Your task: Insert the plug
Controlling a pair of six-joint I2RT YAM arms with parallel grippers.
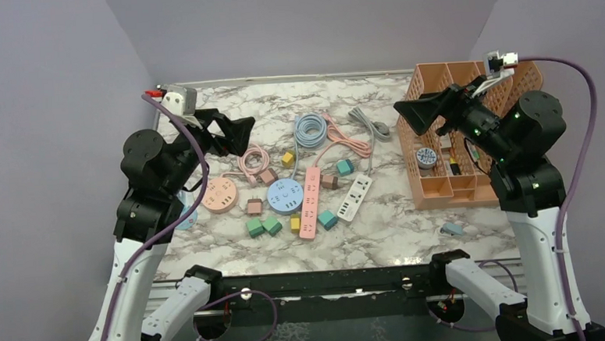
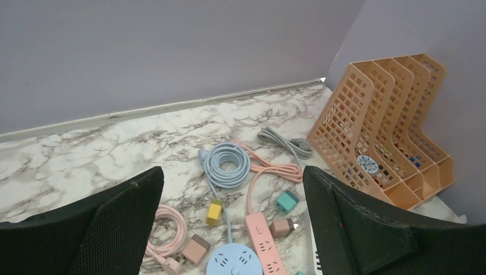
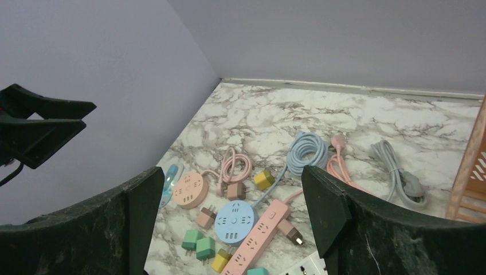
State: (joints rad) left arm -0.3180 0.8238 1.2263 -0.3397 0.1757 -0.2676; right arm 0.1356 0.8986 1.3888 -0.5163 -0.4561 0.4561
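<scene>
Two sets of jaws: both hang above the desk (image 1: 381,230), pointing inward over the clutter and touching none of it.
Left jaws: spread wide with nothing between them; my black fingers (image 2: 114,224) frame the lower corners of the wrist view.
Right jaws: also wide apart and gripping nothing, raised just in front of the orange file rack (image 1: 441,188).
Brown plug (image 2: 281,227): lies loose on the desk below and ahead of my left jaws, between the two sets. It is just beside the pink power strip (image 2: 265,246), on the side nearer my right jaws. Its metal prongs are bare and point away from the strip, and it sits in no socket.
Teal plug (image 2: 286,201): just past the brown plug, farther from my left jaws.
Yellow plug (image 2: 214,212): at the near end of the blue coiled cable (image 2: 227,165).
Green plugs (image 3: 199,243): a pair side by side, low in the view between my right fingers (image 3: 344,220).
Blue round hub (image 1: 285,196): just beside the pink strip, on my left jaws' side.
Pink round hub (image 1: 219,194): almost under my left jaws.
White power strip (image 1: 354,197): near the pink strip, on my right jaws' side.
Pink cable (image 2: 275,171) and grey cable (image 2: 286,143): farther out, beyond the plugs.
</scene>
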